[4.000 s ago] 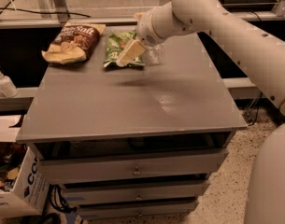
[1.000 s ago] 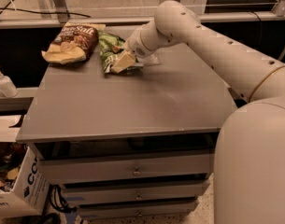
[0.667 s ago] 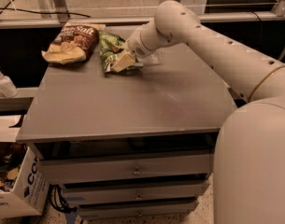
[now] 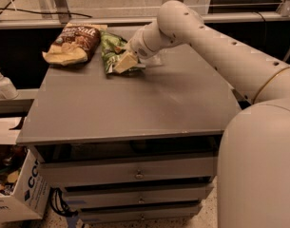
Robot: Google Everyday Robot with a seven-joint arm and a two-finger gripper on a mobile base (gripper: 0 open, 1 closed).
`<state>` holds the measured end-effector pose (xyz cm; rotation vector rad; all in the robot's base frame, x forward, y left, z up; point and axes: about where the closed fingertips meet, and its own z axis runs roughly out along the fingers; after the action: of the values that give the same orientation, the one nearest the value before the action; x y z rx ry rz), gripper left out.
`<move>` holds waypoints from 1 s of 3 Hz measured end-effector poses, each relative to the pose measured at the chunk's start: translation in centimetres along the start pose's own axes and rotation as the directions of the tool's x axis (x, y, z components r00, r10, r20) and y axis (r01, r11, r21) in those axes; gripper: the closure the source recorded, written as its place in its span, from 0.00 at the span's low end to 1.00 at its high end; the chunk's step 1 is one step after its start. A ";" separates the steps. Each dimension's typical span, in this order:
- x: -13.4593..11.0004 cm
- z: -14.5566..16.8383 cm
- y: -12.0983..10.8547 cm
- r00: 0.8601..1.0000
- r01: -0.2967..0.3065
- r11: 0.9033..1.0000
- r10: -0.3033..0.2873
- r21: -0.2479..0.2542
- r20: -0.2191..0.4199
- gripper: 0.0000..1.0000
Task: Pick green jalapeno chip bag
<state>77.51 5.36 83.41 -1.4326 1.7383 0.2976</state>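
Note:
The green jalapeno chip bag lies flat at the back of the grey table top, just right of the brown Sea Salt bag. My gripper is down on the near right end of the green bag and touches it, with the white arm reaching in from the right. The gripper's tan tip covers that end of the bag.
The larger brown Sea Salt chip bag lies at the back left corner. A clear plastic object sits partly hidden behind my wrist. A pump bottle stands on a ledge left of the table. A cardboard box sits on the floor at lower left.
Four seconds ago my gripper was further right over the bag; it has since shifted left and down onto the bag's near end. Over the last second nothing has visibly moved.

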 end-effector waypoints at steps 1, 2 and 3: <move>0.0 0.0 0.0 1.000 0.000 1.000 0.000 0.000 0.000 1.00; 0.0 0.0 0.0 1.000 0.000 1.000 0.000 0.000 0.001 1.00; -4.4 -2.9 -2.1 0.992 -0.025 0.997 0.016 0.075 0.122 1.00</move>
<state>78.06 5.86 89.05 -1.3155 1.6497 0.3186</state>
